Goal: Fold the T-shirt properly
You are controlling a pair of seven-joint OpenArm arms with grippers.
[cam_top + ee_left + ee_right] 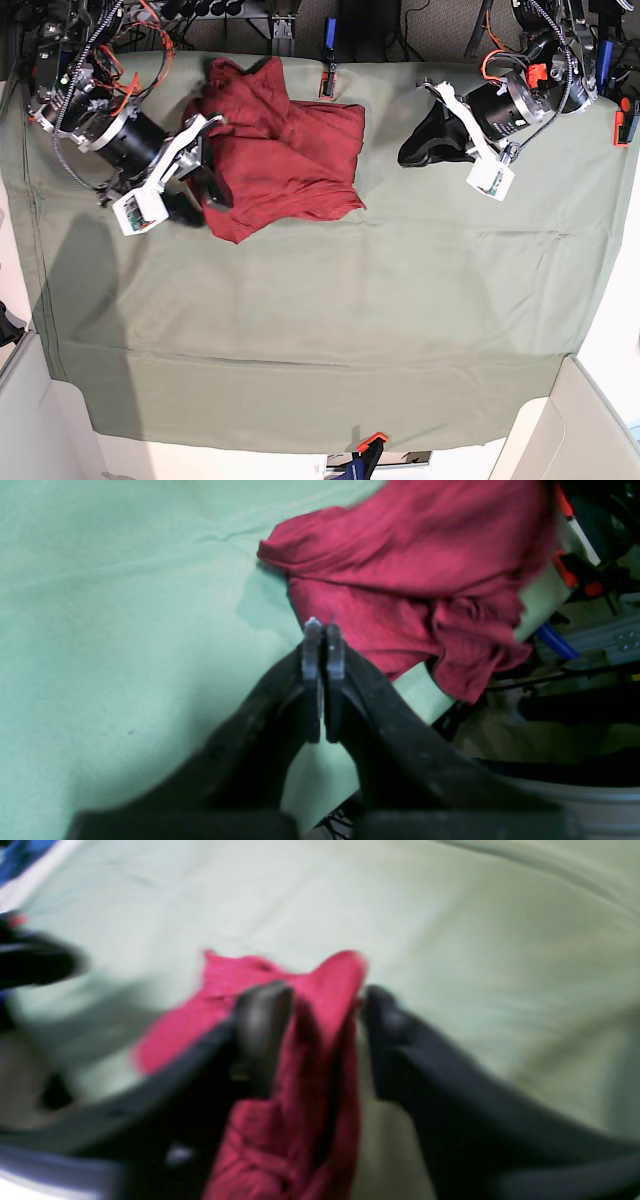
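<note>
The dark red T-shirt (285, 150) lies crumpled in a heap at the back left of the sage-green table cloth (330, 320). My right gripper (200, 198) is at the heap's front left corner. In the right wrist view, which is blurred, its jaws (324, 1005) stand partly closed with a bunched fold of the T-shirt (320, 1040) between them, touching both fingers. My left gripper (415, 152) is shut and empty, a short way to the right of the shirt. In the left wrist view its fingertips (322, 627) hover in front of the shirt (410, 565).
A clamp (328, 68) grips the table's back edge just behind the shirt, and another clamp (370, 441) grips the front edge. The table edge runs close to the shirt in the left wrist view, with cables and a blue handle (555, 641) beyond it.
</note>
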